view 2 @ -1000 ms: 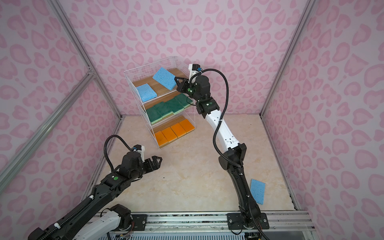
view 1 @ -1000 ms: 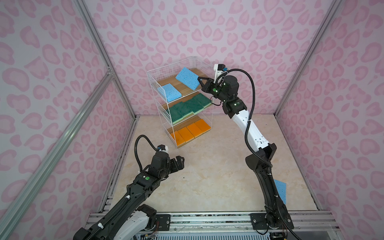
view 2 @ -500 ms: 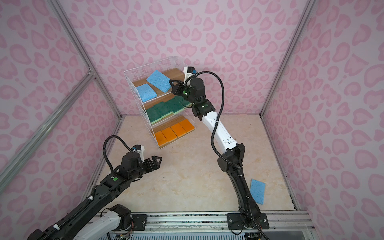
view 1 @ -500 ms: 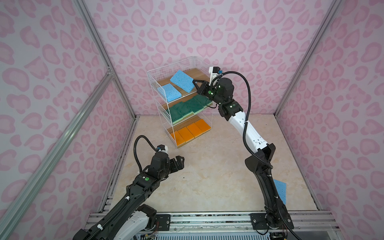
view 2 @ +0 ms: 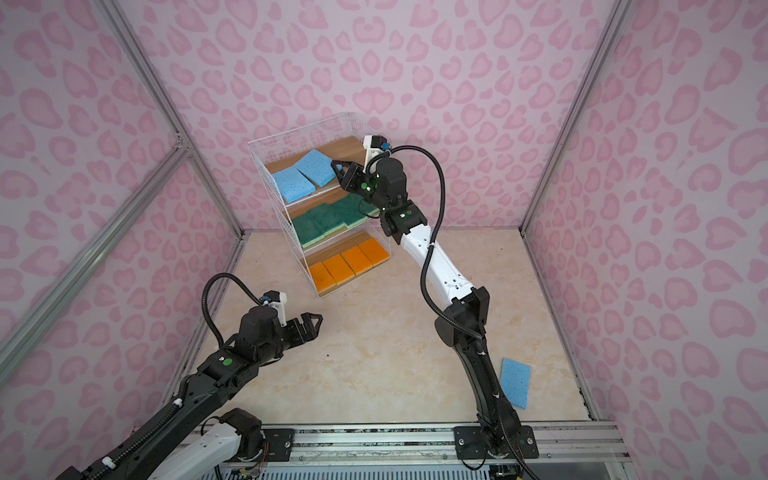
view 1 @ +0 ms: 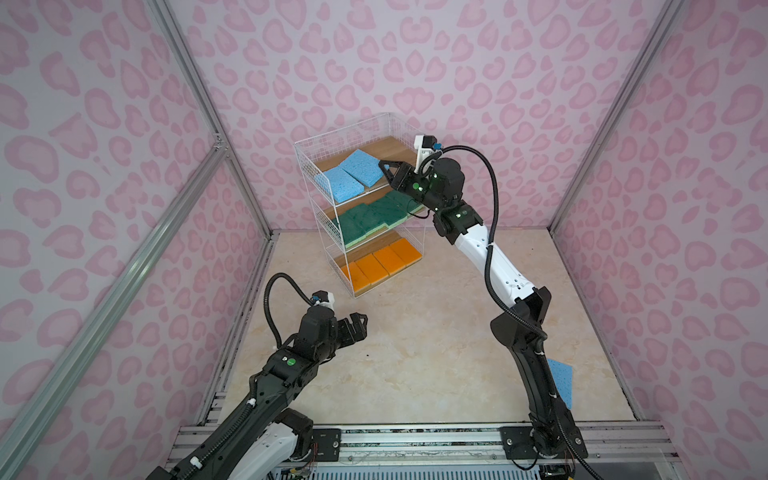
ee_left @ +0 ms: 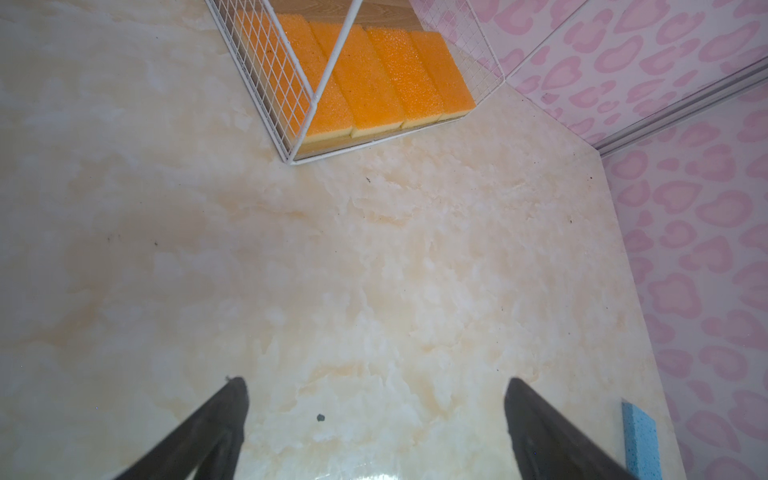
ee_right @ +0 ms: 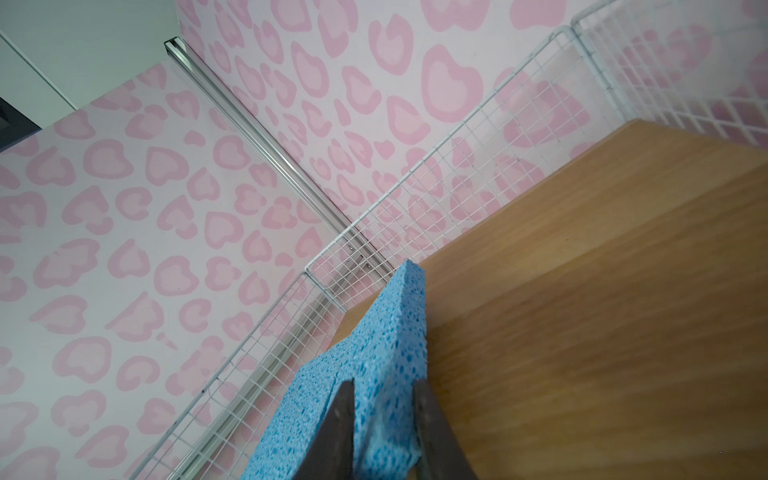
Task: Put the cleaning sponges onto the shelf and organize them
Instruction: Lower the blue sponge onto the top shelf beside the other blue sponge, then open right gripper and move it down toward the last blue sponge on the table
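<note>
Pink-patterned walls enclose a marble worktop bearing the shelf. Right gripper fingers open around one edge of a blue sponge on the shelf's top tier, where it touches a second blue sponge. Left gripper fingers spread wide above the worktop. Only the right wrist view shows the release closely. Both top views add green sponges mid-tier and orange sponges below. A stray sponge lies on the worktop, well apart from the shelf.

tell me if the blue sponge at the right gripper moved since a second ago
Yes. Against the shelf, the blue sponge has slid left along the top board, up against the other blue sponge there.
</note>
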Controlling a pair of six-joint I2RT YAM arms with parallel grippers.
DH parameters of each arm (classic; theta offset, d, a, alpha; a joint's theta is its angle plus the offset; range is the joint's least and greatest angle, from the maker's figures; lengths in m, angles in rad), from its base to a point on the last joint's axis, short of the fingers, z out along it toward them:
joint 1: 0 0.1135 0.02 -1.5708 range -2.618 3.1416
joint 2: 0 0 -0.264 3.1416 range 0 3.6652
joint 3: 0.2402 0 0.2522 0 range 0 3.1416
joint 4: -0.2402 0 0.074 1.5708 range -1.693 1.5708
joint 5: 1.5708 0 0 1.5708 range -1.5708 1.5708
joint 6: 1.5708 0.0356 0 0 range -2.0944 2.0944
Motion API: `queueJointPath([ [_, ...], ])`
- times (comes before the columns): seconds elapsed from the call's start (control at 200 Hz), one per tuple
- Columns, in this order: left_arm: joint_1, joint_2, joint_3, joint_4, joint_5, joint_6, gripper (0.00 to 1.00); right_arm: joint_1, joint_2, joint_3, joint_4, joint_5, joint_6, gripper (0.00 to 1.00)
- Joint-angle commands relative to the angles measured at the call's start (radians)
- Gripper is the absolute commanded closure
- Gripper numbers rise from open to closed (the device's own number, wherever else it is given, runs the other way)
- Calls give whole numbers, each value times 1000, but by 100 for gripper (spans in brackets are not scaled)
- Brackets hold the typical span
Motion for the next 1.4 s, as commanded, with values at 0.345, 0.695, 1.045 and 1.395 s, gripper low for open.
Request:
queueJointPath([
  [0.345, 2, 6, 24, -9, -11, 6, 3, 14, -149, -153, -80, 67, -136, 40],
  [0.695, -9, 25, 41, 1, -14, 30, 2, 12, -343, -348, -224, 180, -264, 35],
  [1.045, -167, 204, 90, 105, -95, 22, 2, -144, -877, -1065, -402, 317, -259, 32],
  [1.395, -310, 448, 207, 196, -111, -16, 3, -376, -1320, -1703, -573, 599, -47, 14],
])
